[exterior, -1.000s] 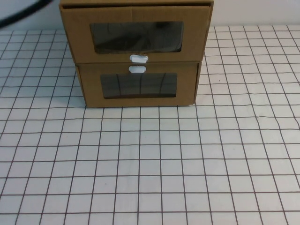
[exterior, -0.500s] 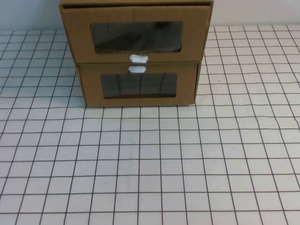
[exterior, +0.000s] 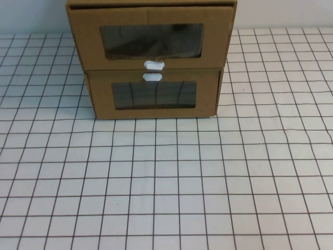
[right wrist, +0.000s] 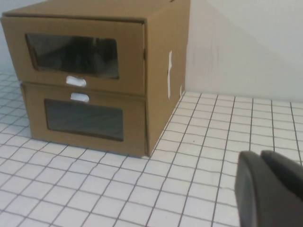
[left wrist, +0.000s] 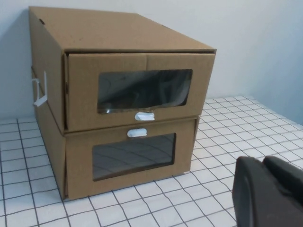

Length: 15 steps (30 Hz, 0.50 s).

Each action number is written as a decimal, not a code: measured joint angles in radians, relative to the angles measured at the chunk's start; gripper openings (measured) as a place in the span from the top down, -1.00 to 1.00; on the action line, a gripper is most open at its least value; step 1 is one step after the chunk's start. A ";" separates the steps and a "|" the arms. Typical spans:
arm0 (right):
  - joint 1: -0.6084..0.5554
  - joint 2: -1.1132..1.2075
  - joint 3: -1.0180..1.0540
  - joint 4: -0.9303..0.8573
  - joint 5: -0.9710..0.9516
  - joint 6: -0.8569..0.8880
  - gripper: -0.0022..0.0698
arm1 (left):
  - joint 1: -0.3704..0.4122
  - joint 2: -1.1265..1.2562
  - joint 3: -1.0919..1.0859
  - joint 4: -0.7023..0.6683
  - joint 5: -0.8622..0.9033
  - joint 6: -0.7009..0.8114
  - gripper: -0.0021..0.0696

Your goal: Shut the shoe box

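Note:
The shoe box point(exterior: 151, 41) is the upper of two stacked brown cardboard drawer boxes at the table's far edge, with a clear window and a white pull tab point(exterior: 154, 65) on its lower edge. Its drawer front stands slightly forward of the outer shell, as the left wrist view shows on the shoe box point(left wrist: 137, 90). Neither arm appears in the high view. My left gripper point(left wrist: 262, 161) is shut and empty, high over the table and well in front of the stack to its left. My right gripper point(right wrist: 260, 154) is shut and empty, likewise back from the shoe box point(right wrist: 75, 54).
The lower cardboard box point(exterior: 153, 95) carries the shoe box and has its white tab point(exterior: 152, 77) on its upper edge. The table point(exterior: 166, 182) is white with a black grid. A pale wall point(left wrist: 255, 42) rises right behind the boxes.
A dark curved shape at the top left corner of the high view one second ago is gone. The boxes have not moved.

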 joint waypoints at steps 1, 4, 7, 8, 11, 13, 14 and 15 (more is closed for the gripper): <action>0.000 -0.021 0.026 -0.004 0.001 0.005 0.98 | 0.000 -0.011 0.026 0.000 -0.027 0.000 0.95; -0.001 -0.057 0.088 -0.011 0.004 0.007 0.98 | 0.000 -0.021 0.110 0.000 -0.118 0.000 0.95; -0.002 -0.062 0.132 -0.012 0.010 0.007 0.98 | 0.000 -0.021 0.186 0.000 -0.208 0.000 0.95; -0.002 -0.062 0.140 -0.013 0.012 0.007 0.98 | 0.000 -0.021 0.210 0.000 -0.236 0.000 0.95; -0.002 -0.062 0.144 -0.015 0.014 0.007 0.98 | 0.000 -0.021 0.261 0.000 -0.319 0.000 0.95; -0.002 -0.064 0.144 -0.015 0.014 0.007 0.98 | 0.000 -0.021 0.280 -0.004 -0.352 0.000 0.95; -0.002 -0.064 0.144 -0.015 0.014 0.007 0.98 | 0.000 -0.021 0.284 -0.004 -0.361 0.000 0.95; -0.002 -0.064 0.144 -0.015 0.014 0.007 0.98 | 0.000 -0.021 0.286 -0.004 -0.369 0.000 0.95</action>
